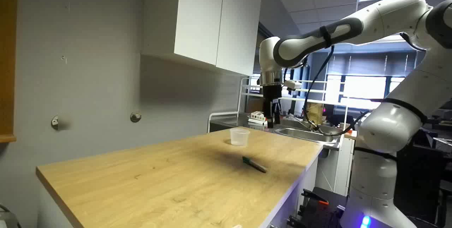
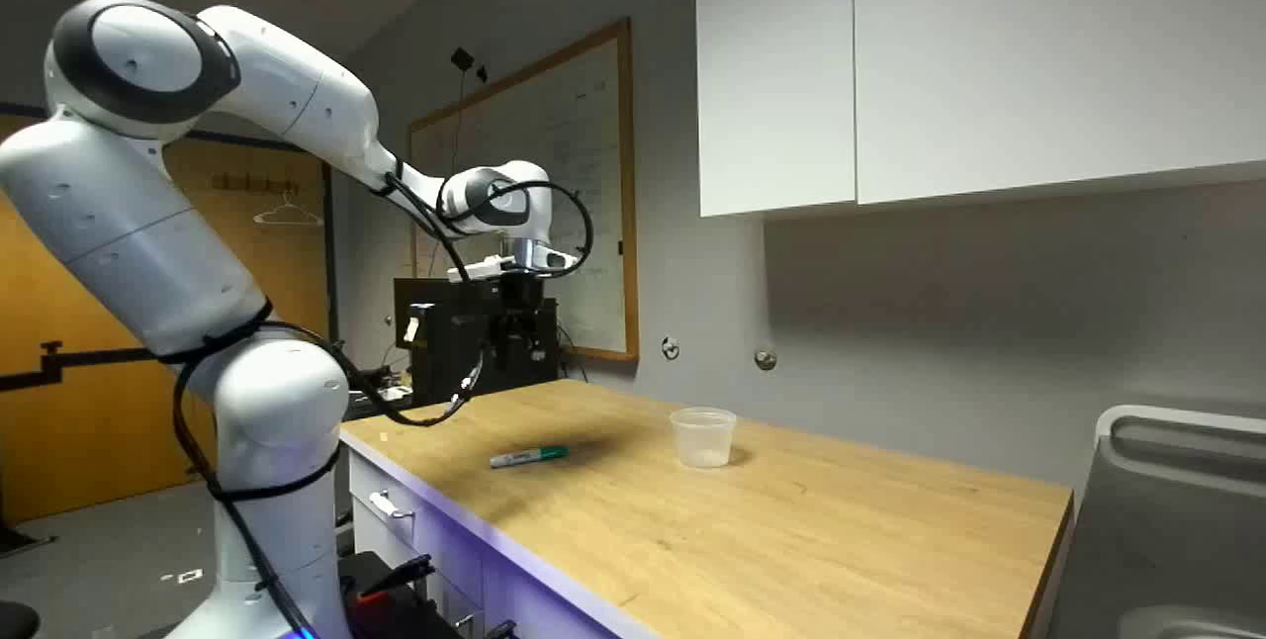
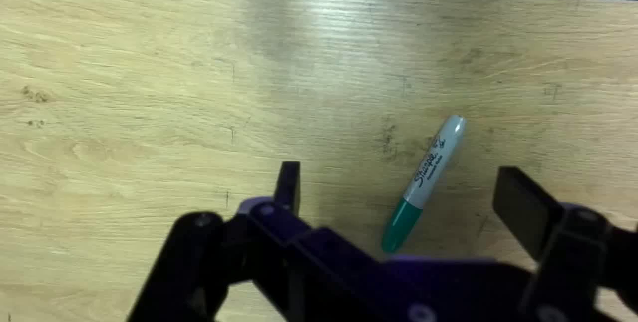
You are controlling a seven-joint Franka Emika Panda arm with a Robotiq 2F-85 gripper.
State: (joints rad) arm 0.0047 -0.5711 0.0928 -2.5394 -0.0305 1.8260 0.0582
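Sharpie marker (image 3: 424, 182) lies flat on a wood-grain worktop (image 2: 841, 540), the broad surface that spreads out beneath a clear plastic cup (image 2: 704, 439). Next in size, the white Franka arm (image 2: 297, 85) stands on the marker's side of the cup and hangs its jaws higher than the cup's rim. They are spread wide and hold nothing, with only air between the pads (image 3: 523, 207). The cup itself stands upright, well apart from them. Smallest is the marker, on the arm's side of the cup, its green cap (image 3: 401, 225) the end nearer the cup.

To take the marker well, a slight turn of the jaws seems worth making, since in the wrist view the barrel slants a little instead of standing square to the line of closing. A straight descent looks best, with the barrel centred between the pads, which should come low enough on either side that the round body cannot roll away. Mid-length makes the likelier firm hold; the tapered cap, a poorer one.
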